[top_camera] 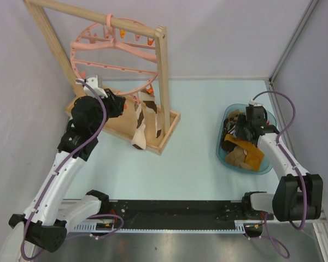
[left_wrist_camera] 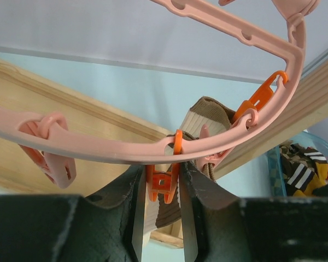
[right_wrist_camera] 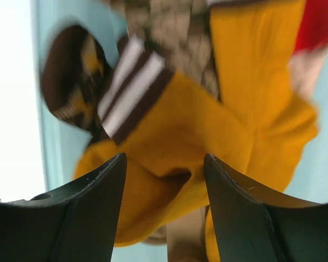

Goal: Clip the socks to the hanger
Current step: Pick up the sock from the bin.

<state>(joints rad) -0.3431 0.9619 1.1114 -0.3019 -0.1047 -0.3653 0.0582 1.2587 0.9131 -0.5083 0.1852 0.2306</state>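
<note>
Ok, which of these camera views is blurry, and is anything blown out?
Right wrist view: the yellow sock and the socks around it are smeared soft, and the left edge is blown out white. Left wrist view: the orange clip is crisp. Top external view: evenly lit and sharp throughout.

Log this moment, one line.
left claw: shut on orange clip | right claw: open above mustard sock | cream-brown sock: hanging from hanger

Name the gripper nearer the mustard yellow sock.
Right. The right gripper hangs open over the yellow sock; the left gripper is across the table, shut on an orange clip of the hanger.
</note>
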